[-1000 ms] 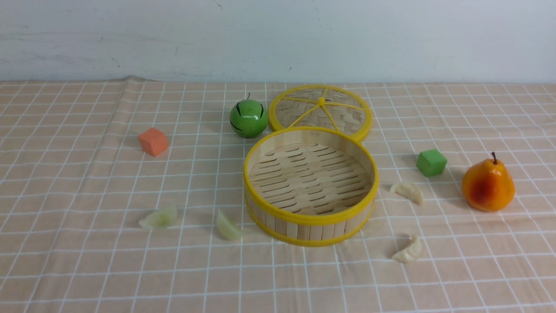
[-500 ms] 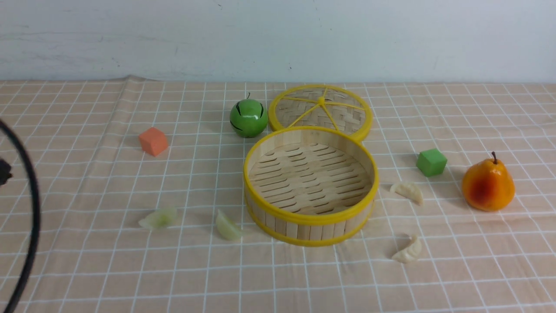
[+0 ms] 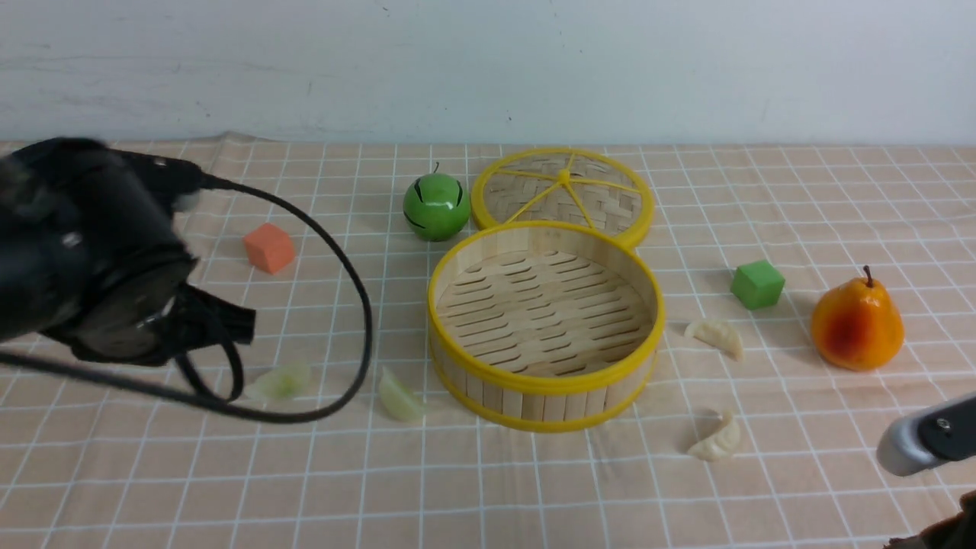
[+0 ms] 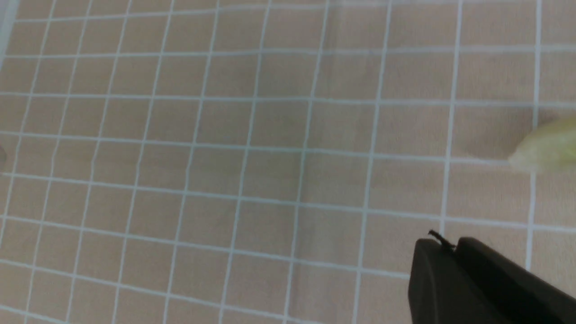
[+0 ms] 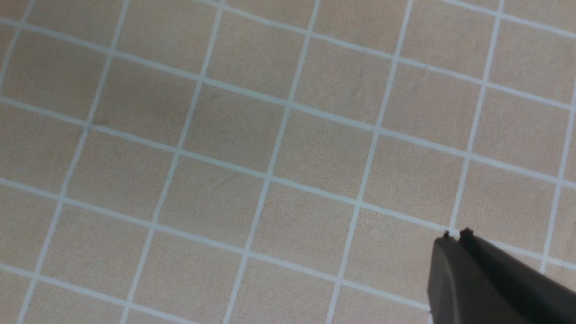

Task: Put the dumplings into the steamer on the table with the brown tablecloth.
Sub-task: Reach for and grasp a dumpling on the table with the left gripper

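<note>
The round bamboo steamer (image 3: 543,385) stands empty mid-table on the brown tablecloth (image 3: 152,473). Two pale green dumplings (image 3: 284,380) (image 3: 399,398) lie to its left and two cream-white ones (image 3: 715,337) (image 3: 717,441) to its right. My left arm (image 3: 91,252) hangs over the table's left side, just left of the outer green dumpling. The left gripper (image 4: 443,245) is shut and empty above bare cloth, and that dumpling (image 4: 546,146) shows at the edge of its view. My right gripper (image 5: 454,235) is shut and empty over bare cloth. Only part of the right arm (image 3: 923,442) shows, at the front right.
The flat woven lid (image 3: 563,191) lies behind the steamer with a green apple (image 3: 436,207) beside it. An orange cube (image 3: 269,248) sits at the left. A green cube (image 3: 757,285) and a pear (image 3: 856,324) sit at the right. The left arm's cable (image 3: 358,305) loops above the green dumplings.
My left arm has swung in from the left edge to just left of the green dumplings. The right arm has appeared at the front right corner. No object has moved.
</note>
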